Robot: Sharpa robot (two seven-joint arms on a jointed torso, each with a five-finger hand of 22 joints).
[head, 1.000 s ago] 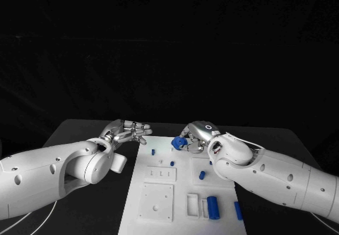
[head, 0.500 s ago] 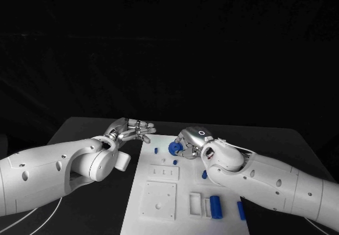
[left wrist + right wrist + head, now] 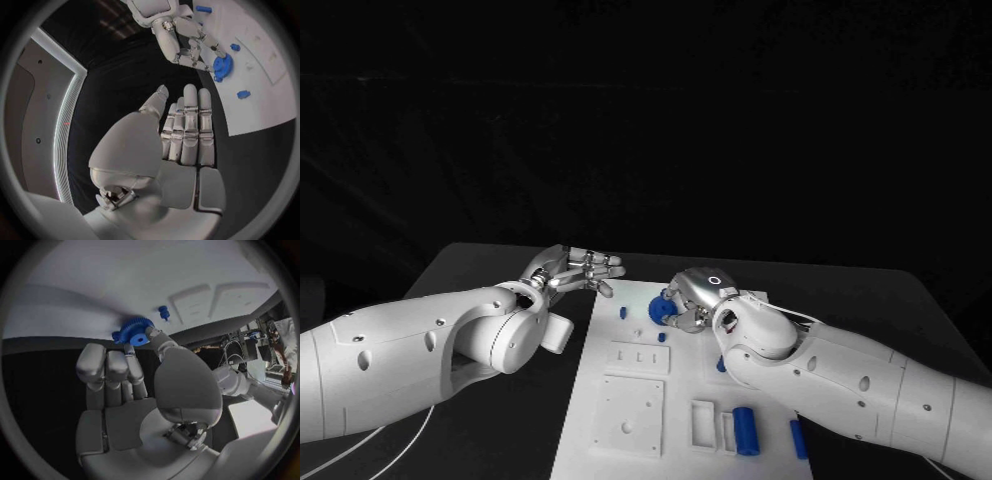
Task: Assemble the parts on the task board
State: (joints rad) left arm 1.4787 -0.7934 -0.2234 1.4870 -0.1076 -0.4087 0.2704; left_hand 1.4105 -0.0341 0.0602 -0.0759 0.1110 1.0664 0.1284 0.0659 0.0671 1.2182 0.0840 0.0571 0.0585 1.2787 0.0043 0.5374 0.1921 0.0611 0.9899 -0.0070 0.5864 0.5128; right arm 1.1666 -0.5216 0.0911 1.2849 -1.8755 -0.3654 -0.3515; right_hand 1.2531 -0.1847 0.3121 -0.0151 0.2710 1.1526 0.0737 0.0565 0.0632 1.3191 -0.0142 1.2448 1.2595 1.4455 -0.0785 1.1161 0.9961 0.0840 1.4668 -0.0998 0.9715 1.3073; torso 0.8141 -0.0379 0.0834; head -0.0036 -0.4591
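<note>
Gear (image 3: 662, 303), blue and unlabelled, pinched by right hand (image 3: 689, 298); left hand (image 3: 571, 270) spread, holding nothing.

- The head view looks down from above the near end of the task board (image 3: 629, 400), taking in both arms.
- The left wrist view looks along the left hand (image 3: 184, 130) toward the board's far end, from close behind the palm.
- The right wrist view sits close behind the right hand (image 3: 125, 390), facing the board.
- All three share the blue gear (image 3: 661, 305) (image 3: 222, 65) (image 3: 133, 330) near the board's far end.

1 task board (image 3: 635, 400), 1 blue gear (image 3: 661, 307), approx 5 other blue parts (image 3: 746, 430) (some partly hidden), 2 hands (image 3: 574, 270).
</note>
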